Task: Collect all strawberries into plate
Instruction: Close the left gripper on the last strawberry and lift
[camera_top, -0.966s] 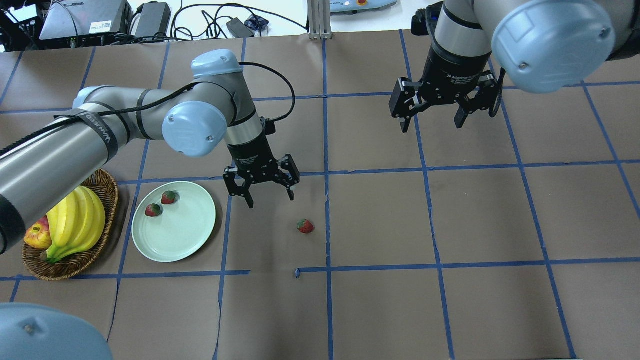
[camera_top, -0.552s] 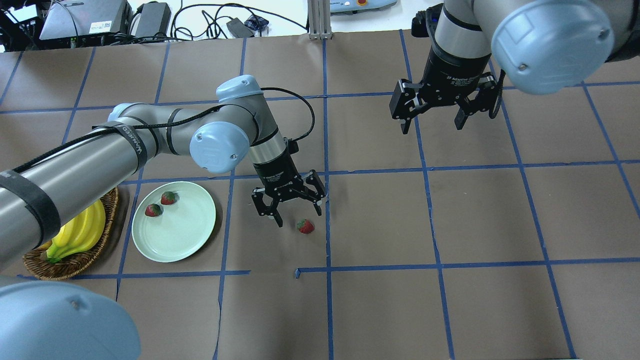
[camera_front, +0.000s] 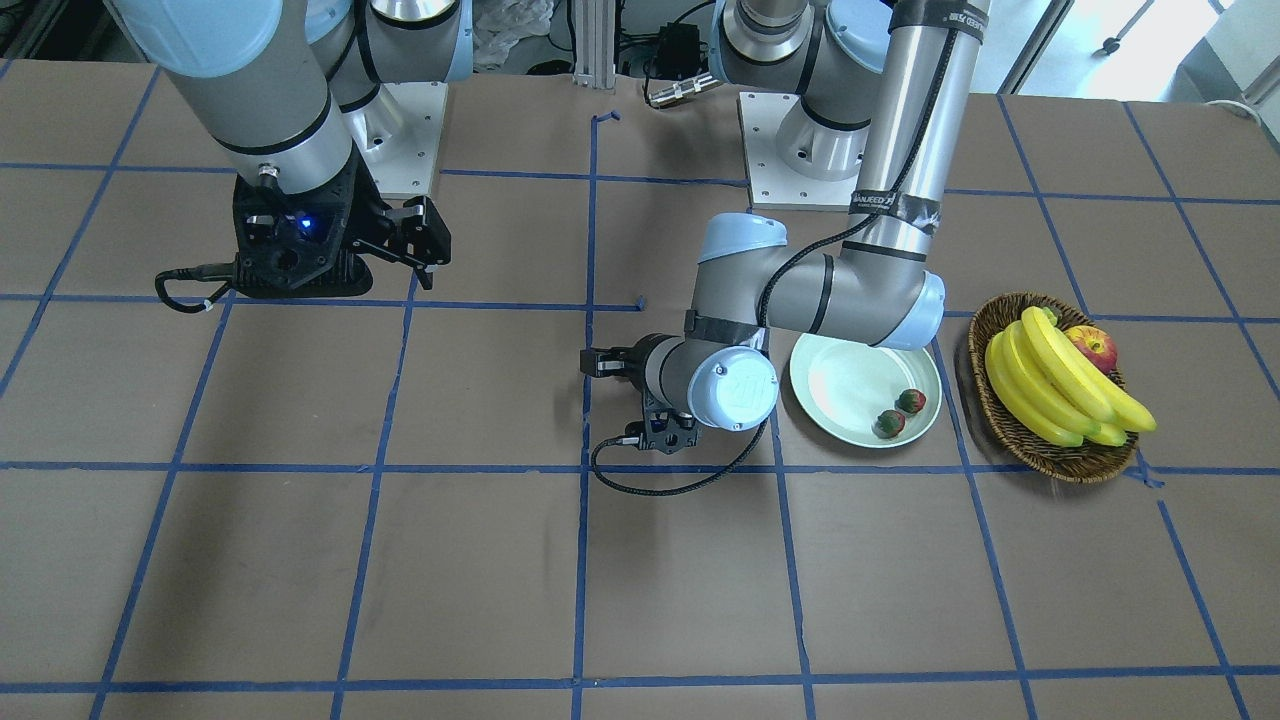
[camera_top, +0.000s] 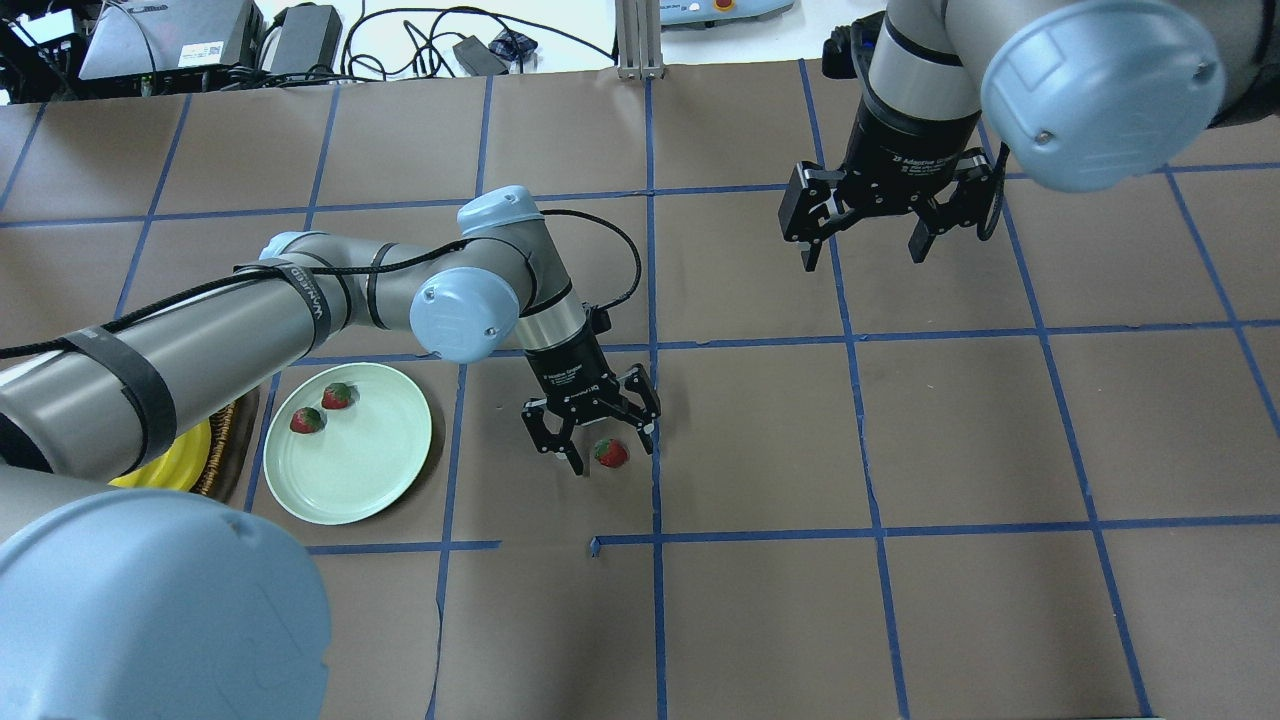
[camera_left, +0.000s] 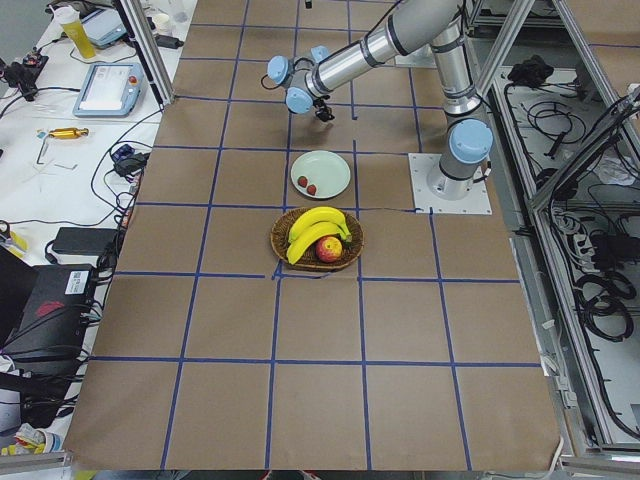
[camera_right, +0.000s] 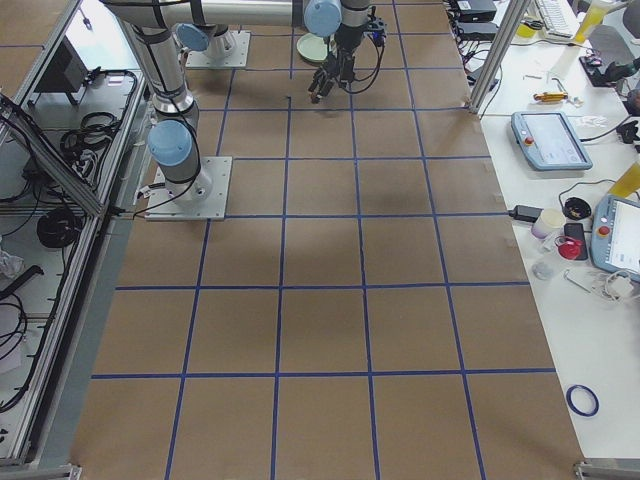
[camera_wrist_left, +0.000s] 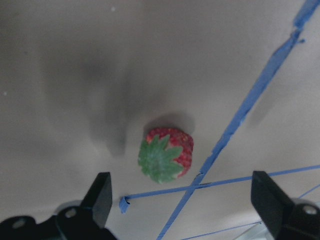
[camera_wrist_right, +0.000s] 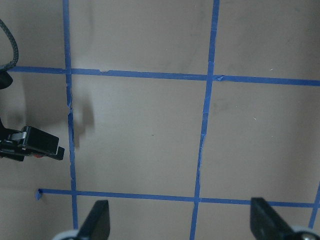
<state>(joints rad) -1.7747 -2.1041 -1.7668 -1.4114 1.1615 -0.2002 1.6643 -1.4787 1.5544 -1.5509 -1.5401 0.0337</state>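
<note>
A brown wicker basket (camera_front: 1062, 470) holding yellow bananas (camera_front: 1040, 385) and a red-yellow apple (camera_front: 1092, 347) stands well in from the table's edges. Just beside it, the pale mint-green round plate (camera_top: 370, 470) carries two small red strawberries (camera_top: 338, 395) (camera_top: 306, 421) near its far rim. The left gripper (camera_top: 612, 458) is spread wide, straddling the third strawberry (camera_wrist_left: 166, 155), which lies untouched on the table beside a blue tape crossing. The right gripper (camera_top: 861, 258) hovers empty, jaws apart, towards the table's far edge.
</note>
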